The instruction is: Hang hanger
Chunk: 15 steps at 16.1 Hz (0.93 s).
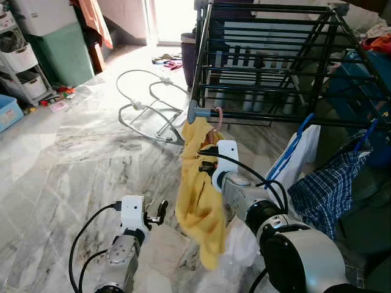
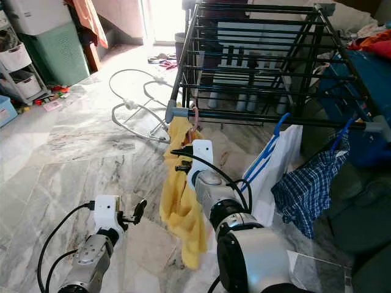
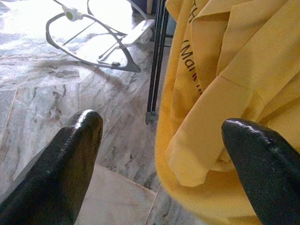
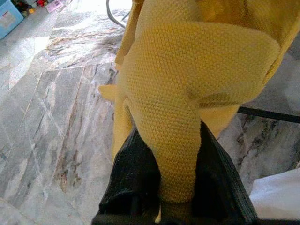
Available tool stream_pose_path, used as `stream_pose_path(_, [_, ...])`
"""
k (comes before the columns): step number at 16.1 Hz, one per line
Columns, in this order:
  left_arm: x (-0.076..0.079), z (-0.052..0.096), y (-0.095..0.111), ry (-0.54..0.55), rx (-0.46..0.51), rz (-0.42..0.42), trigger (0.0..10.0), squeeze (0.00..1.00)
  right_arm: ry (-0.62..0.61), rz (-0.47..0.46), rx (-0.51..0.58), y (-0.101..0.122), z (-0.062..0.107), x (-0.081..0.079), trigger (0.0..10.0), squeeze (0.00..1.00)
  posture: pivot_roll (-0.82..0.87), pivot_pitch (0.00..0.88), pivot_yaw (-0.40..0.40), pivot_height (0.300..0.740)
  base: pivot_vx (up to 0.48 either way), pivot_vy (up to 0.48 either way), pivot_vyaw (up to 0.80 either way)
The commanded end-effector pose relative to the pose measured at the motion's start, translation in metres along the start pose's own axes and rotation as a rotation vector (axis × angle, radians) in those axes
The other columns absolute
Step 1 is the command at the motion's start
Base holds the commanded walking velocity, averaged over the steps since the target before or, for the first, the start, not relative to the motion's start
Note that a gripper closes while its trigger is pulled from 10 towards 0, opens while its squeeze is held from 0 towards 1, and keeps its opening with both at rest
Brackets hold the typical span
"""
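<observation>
The right claw (image 1: 206,160) pinches a soft, light yellow shirt (image 1: 198,201) on a pink hanger (image 1: 218,118) hooked just above it on the drying rack (image 1: 256,119). Limp cloth slips; better grip the stiff hanger. The left claw (image 3: 159,154) is spread beside the shirt.

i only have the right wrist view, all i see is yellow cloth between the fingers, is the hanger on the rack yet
Observer: The pink hanger hook sits at the rack's near rail, beside the grey corner joint. I can't tell if it is fully over the rail.
Operator: where's the left hand
Observer: The left hand is low, beside the yellow shirt, open and holding nothing.
Operator: anything else on that rail
Observer: Yes, blue hangers carry a white garment and a plaid shirt further along, on the robot's right.
</observation>
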State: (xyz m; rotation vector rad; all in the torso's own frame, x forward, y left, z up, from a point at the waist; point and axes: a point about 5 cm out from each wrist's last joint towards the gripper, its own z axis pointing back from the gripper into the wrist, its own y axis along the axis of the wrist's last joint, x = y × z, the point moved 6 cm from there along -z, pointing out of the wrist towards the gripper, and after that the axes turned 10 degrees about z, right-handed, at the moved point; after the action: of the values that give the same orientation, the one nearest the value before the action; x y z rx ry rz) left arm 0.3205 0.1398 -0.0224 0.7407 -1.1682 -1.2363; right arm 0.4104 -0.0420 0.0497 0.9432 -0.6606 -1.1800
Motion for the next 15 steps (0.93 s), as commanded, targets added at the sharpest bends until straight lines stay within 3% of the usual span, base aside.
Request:
stream_pose_path(1, [-0.001,0.001,0.001,-0.007,-0.003,-0.010,10.0,0.00,-0.007,0.009,-0.004,-0.001,0.000,0.002,10.0,0.00,-0.04,0.000,-0.018,0.740,0.000,0.000,0.00])
stream_pose_path(5, [0.002,0.000,0.001,-0.016,-0.007,-0.011,10.0,0.00,-0.052,0.047,0.041,0.015,0.000,0.012,10.0,0.00,-0.04,0.000,-0.015,0.740,0.000,0.000,0.00])
stream_pose_path(10, [0.004,0.001,0.000,-0.020,-0.010,-0.011,10.0,0.00,-0.106,0.014,0.051,0.028,0.002,0.032,10.0,0.00,-0.03,0.001,-0.012,0.740,0.000,0.000,0.00])
stream_pose_path(15, [-0.002,0.014,-0.008,-0.013,-0.027,-0.024,10.0,0.00,-0.123,0.008,-0.020,0.016,0.003,0.040,10.0,0.00,0.00,0.051,-0.001,0.740,0.000,0.000,0.00])
